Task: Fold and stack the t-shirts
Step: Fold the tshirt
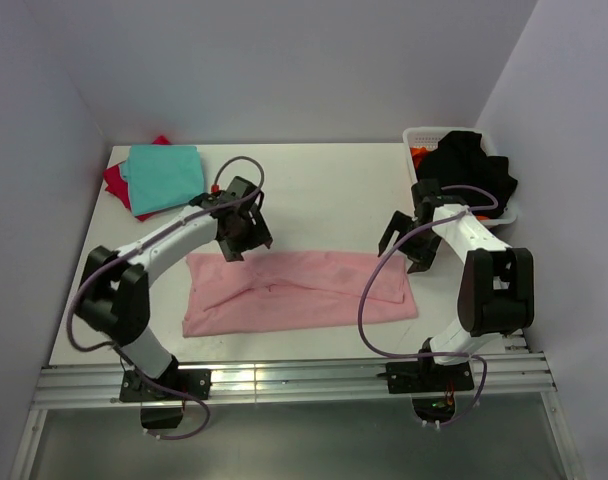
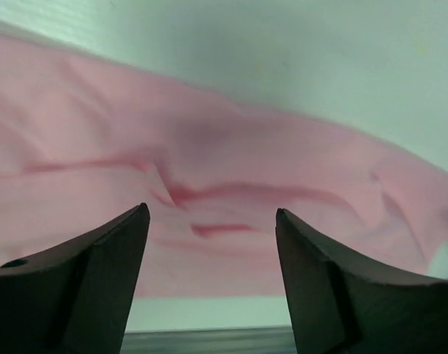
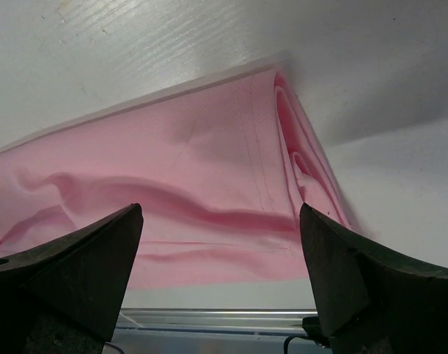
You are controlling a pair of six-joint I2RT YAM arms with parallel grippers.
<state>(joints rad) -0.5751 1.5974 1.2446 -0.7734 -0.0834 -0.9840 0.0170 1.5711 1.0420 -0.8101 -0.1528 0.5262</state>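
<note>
Across the near middle of the table (image 1: 324, 190), the pink t-shirt (image 1: 299, 290) is laid out as a long folded strip. Above it, the left gripper (image 2: 211, 212) and the right gripper (image 3: 220, 209) are held with jaws apart, gripping nothing. At the far left corner, the teal t-shirt (image 1: 164, 178) is stacked on the red t-shirt (image 1: 115, 181).

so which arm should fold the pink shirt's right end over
Right: the right claw, open, hovers at that end of the pink shirt; the left claw is nearer the opposite end.
</note>
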